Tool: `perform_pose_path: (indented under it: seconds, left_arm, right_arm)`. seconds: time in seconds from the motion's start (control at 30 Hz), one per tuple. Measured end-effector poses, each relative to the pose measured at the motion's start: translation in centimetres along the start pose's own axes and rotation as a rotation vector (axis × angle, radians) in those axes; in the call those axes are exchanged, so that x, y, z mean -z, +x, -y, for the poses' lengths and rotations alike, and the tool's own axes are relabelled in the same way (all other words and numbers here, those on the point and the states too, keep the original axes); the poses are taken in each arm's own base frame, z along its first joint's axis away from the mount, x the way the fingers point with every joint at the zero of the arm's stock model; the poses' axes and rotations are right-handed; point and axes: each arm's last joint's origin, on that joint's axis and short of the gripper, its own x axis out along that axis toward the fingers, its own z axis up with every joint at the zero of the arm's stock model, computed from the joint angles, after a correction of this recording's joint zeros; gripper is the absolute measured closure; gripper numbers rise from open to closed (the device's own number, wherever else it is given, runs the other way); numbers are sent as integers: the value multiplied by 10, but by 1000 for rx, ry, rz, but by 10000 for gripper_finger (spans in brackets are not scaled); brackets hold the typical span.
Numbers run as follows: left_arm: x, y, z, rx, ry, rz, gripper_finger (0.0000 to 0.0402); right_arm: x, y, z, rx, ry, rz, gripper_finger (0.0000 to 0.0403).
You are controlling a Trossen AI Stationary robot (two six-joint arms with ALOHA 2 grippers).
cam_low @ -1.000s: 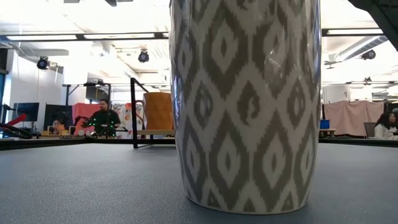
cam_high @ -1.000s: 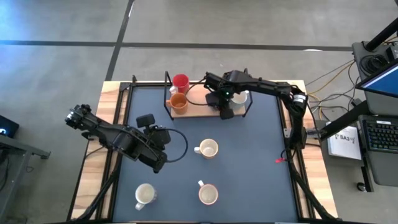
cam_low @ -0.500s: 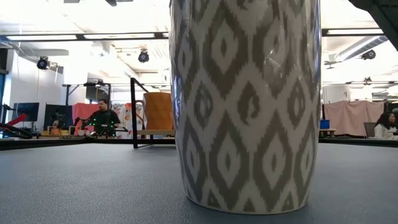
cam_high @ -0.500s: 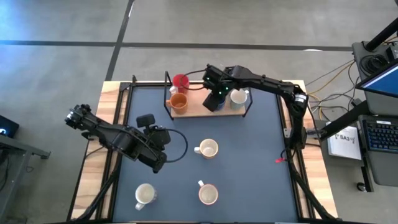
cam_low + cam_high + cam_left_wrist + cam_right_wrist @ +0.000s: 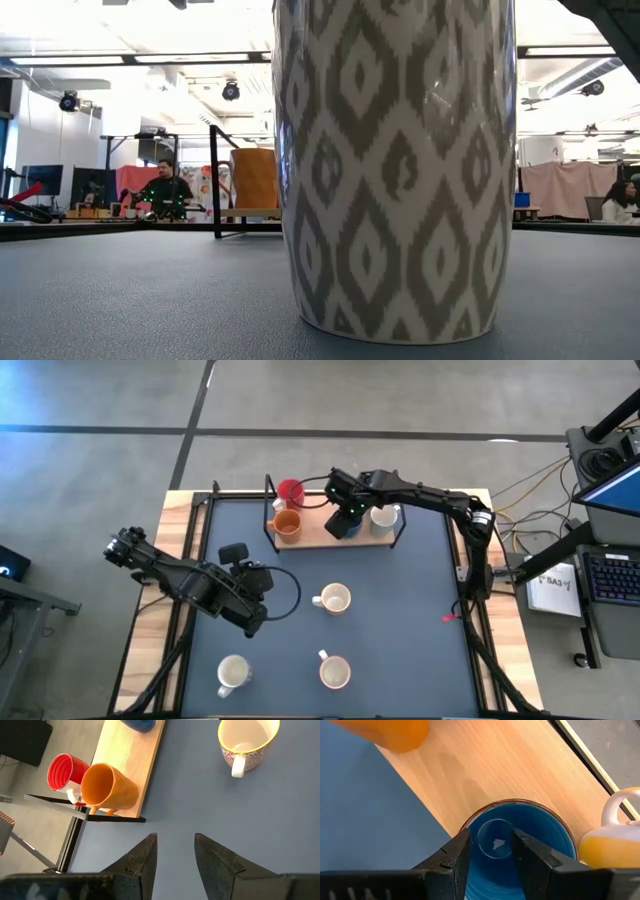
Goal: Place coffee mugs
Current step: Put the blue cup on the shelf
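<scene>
A wooden board [image 5: 320, 532] in a black wire rack lies at the table's far side. On it are a red mug [image 5: 290, 491], an orange mug [image 5: 287, 525], a white mug [image 5: 383, 518] and a blue mug [image 5: 530, 827]. My right gripper [image 5: 491, 837] is open and points down over the blue mug's mouth; in the high view the right gripper [image 5: 343, 525] hides part of that mug. My left gripper [image 5: 175, 840] is open above the mat at mid-left, where the high view shows the left gripper [image 5: 262, 578]. Three more mugs stand on the mat. My right gripper comes at the blue mug from above. One fingertip [image 5: 462, 845] stands at the mug's rim [image 5: 470, 822] and the other fingertip [image 5: 525, 845] over the hollow. I cannot tell whether either touches the wall. The mug stands upright on the board.
A patterned mug with a yellow rim [image 5: 333, 600] stands mid-mat, with two more mugs [image 5: 335, 673] [image 5: 233, 674] near the front edge. One patterned mug [image 5: 395, 170] fills the low view. The rack's black frame [image 5: 268, 510] edges the board. People sit in the room beyond.
My right gripper has moved along the board toward the table's left and slightly toward the far edge, from beside the white mug to the board's middle, then held still. The left arm has kept still.
</scene>
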Motion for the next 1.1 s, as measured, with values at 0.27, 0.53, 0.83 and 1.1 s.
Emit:
perform_pose_path:
  seconds: [0.27,0.53,0.83,1.1]
  left_arm:
    - [0,0,0,-2,3,-3,288]
    - [1,0,-1,-3,5,-5,288]
    - [1,0,-1,-4,11,-7,288]
    - [1,0,-1,-3,10,-6,288]
  right_arm:
    - [-2,0,-1,-5,4,19,274]
    - [-1,-1,-6,-18,-7,23,278]
    - [0,-3,-10,-17,-19,30,280]
    - [0,-6,-15,-29,-28,42,278]
